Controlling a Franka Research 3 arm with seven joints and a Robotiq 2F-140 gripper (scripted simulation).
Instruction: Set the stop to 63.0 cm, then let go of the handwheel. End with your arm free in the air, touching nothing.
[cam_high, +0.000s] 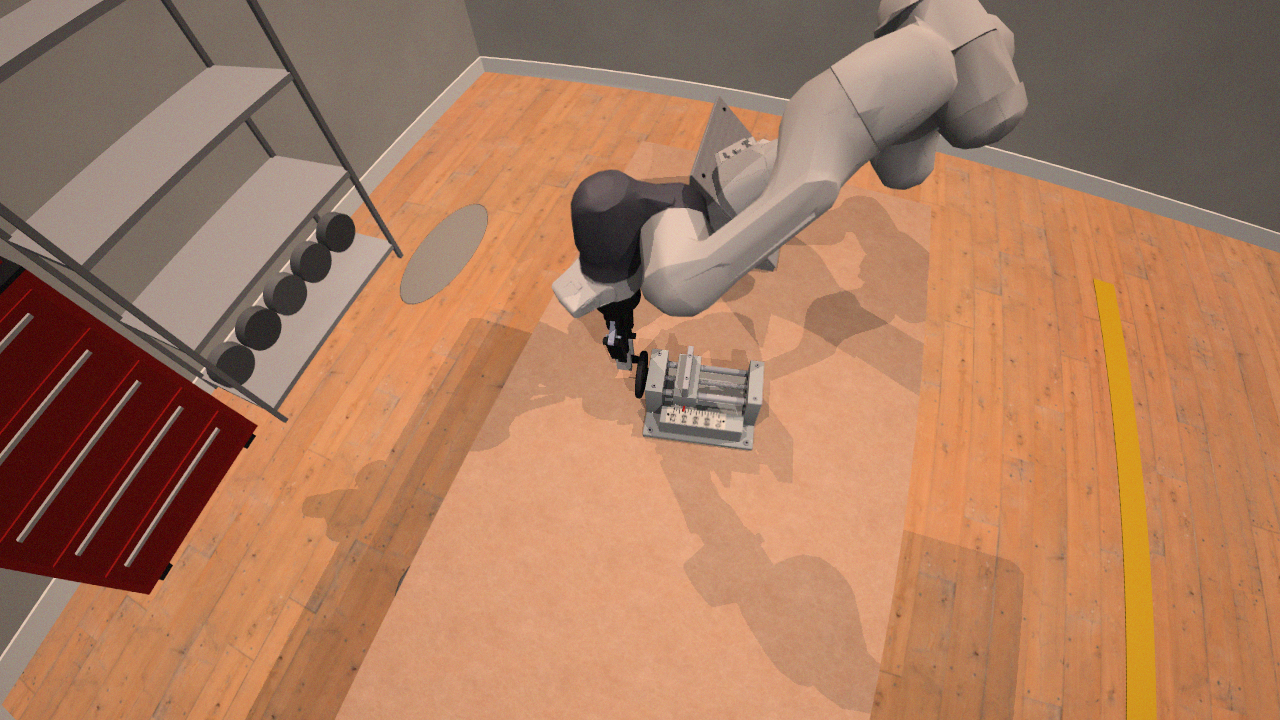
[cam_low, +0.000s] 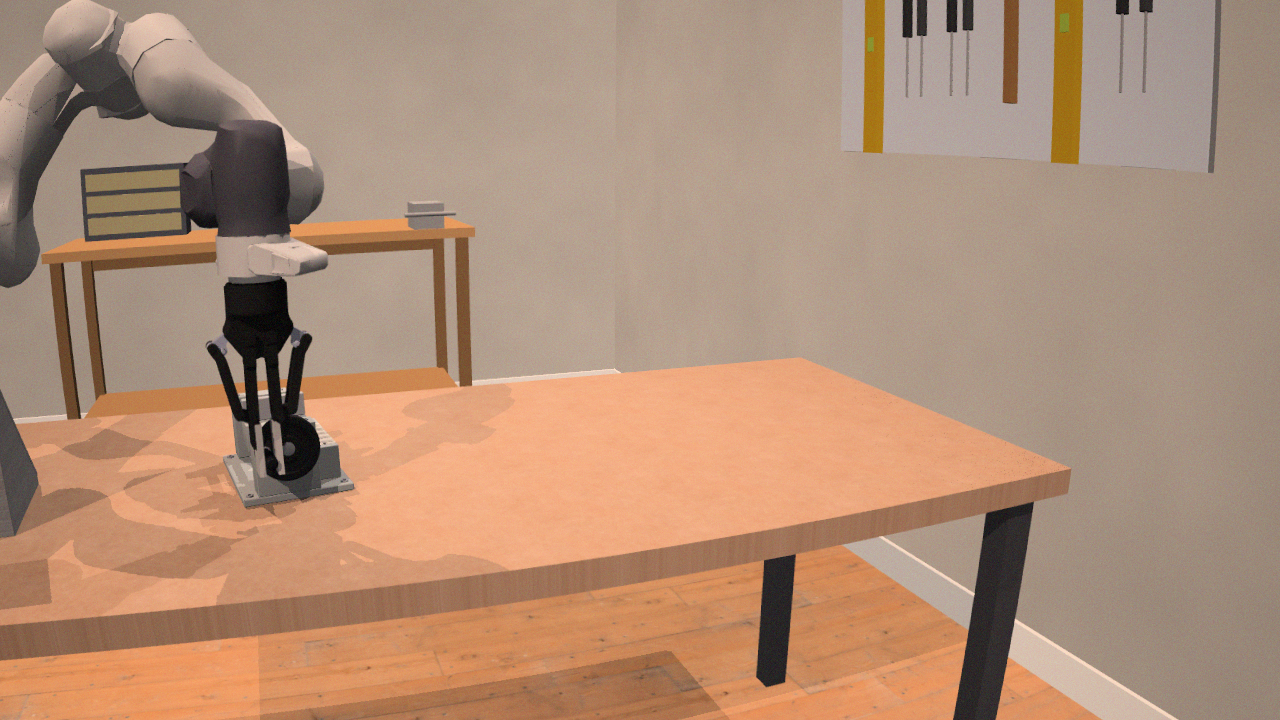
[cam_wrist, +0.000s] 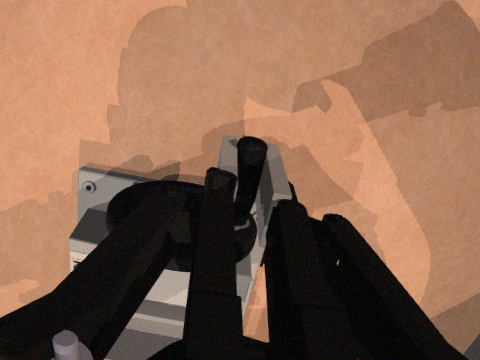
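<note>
The handwheel (cam_high: 640, 374) (cam_low: 307, 447) (cam_wrist: 122, 202) stands upright at one end of the screw-driven stop fixture, on the workbench (cam_high: 581, 582) (cam_low: 626, 465) (cam_wrist: 50, 75). The fingers of the gripper (cam_high: 624, 365) (cam_low: 270, 452) (cam_wrist: 250, 185) are drawn in around the handwheel's crank handle (cam_high: 635, 360) (cam_low: 271, 463) (cam_wrist: 251, 150), pinching it between pale pads. The sliding stop (cam_high: 687, 376) sits between the end blocks, nearer the handwheel than the far block. Its red pointer (cam_high: 683, 409) is too small to read against 63.0 cm.

The handwheel probably turns with modest, even drag from the screw; its rim and handle look rigid, and the dark handle may be smooth enough to slip. The off-centre handle is the sensible hold, giving leverage that the hub would not. The grip should be snug without binding while the arm follows a circle around the hub; a sideways pull could strain the handle or overshoot the setting.
</note>
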